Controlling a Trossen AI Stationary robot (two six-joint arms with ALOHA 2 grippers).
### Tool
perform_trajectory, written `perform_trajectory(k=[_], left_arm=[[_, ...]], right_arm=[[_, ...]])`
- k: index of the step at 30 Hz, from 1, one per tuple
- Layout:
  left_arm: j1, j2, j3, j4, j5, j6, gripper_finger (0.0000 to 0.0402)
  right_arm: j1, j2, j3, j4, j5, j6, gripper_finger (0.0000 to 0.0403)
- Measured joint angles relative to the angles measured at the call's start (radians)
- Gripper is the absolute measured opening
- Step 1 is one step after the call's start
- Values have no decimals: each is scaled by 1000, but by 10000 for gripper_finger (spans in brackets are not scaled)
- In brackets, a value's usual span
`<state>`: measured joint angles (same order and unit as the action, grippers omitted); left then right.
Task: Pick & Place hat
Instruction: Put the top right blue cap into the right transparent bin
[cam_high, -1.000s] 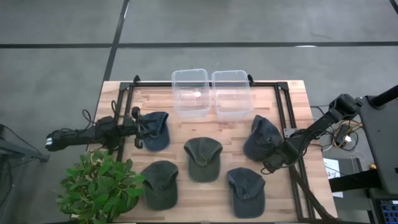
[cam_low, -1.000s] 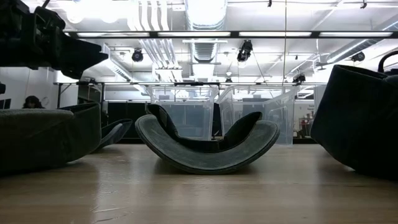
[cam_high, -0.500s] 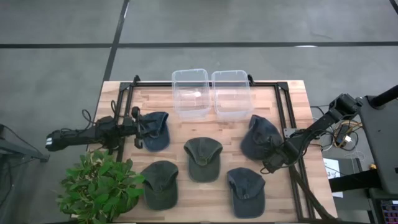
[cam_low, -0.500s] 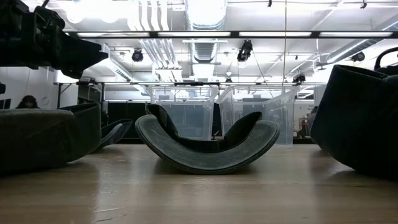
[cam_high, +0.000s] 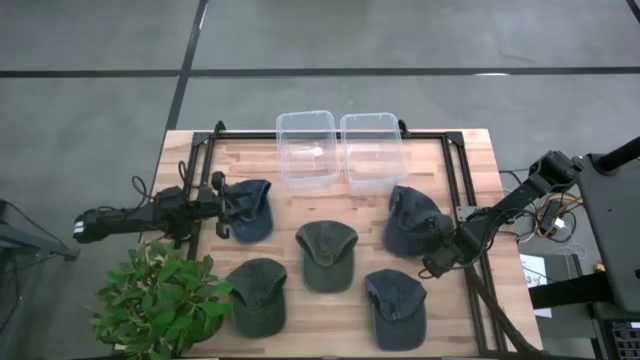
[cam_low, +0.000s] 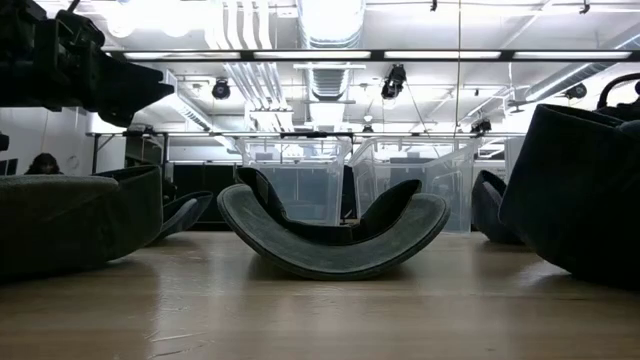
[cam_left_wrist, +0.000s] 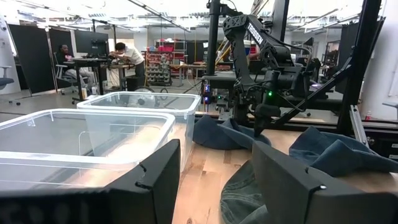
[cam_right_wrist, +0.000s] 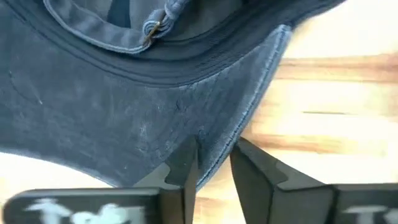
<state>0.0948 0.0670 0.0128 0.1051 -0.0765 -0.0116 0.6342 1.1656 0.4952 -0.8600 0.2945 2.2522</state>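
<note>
Table (cam_high: 450, 330): five hats; two bins (cam_high: 340, 150)

Both arms you're driving are dark, slim and jointed: the left arm (cam_high: 150, 215) has a white patch at its outer end and loose black cables looped along it. The right arm (cam_high: 510, 205) carries thin wires near its base. Up close, your right gripper (cam_right_wrist: 214, 168) shows matte black, angular, flat-sided fingers.
</note>
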Motion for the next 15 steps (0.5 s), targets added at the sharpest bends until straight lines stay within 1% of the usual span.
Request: perform_trajectory(k=[7,15], left_arm=[[0,0,0,0,0,0,193],[0,0,0,0,0,-17,193]], right_arm=[[0,-1,2,3,26,-6,41],[1,-2,39,-19,23,-8,28]])
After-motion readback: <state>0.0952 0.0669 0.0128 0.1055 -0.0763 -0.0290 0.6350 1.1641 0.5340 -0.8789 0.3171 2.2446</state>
